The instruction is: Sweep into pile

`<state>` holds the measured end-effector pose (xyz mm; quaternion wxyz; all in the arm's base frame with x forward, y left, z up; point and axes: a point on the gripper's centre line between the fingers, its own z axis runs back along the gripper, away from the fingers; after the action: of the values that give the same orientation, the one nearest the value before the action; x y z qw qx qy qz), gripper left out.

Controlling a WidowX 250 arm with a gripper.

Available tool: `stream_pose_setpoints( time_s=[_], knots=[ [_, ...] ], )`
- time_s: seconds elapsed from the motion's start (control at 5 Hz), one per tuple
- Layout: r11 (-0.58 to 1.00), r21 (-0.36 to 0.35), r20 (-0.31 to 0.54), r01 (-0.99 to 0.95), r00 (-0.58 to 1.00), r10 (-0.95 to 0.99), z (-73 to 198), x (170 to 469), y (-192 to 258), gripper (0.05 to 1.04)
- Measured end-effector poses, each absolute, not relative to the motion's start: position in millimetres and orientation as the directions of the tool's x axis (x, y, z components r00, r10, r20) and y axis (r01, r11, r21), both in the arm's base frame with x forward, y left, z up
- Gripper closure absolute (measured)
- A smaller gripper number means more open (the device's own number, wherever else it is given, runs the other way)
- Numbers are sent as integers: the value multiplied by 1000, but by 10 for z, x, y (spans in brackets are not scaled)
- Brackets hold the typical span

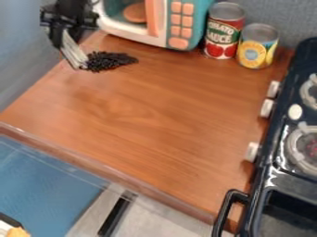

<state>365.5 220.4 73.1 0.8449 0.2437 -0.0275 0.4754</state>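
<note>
In the camera view, we see the black gripper [64, 35] at the upper left, its arm cut off by the top edge. A pale, flat tool [73, 51] slants below it; the jaws are clenched on it. The tool's lower end hides part of the small dark pile [110, 60] on the wooden counter [142, 111]. The toy microwave [170, 23] and stove [272, 178] are cut off too.
</note>
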Motion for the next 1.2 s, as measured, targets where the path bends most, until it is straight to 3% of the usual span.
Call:
stream_pose_setpoints(
  time_s=[0.4, 0.6, 0.8, 1.2],
  knots=[
    [534, 490, 222, -689, 691, 688, 914, 3611, 2512, 694],
    [656, 505, 186, -560, 813, 551, 595, 3611, 2521, 694],
    [714, 467, 244, -522, 852, 464, 642, 3625, 2551, 695],
    [825, 374, 272, -424, 900, 339, 585, 3655, 2581, 694]
  ],
)
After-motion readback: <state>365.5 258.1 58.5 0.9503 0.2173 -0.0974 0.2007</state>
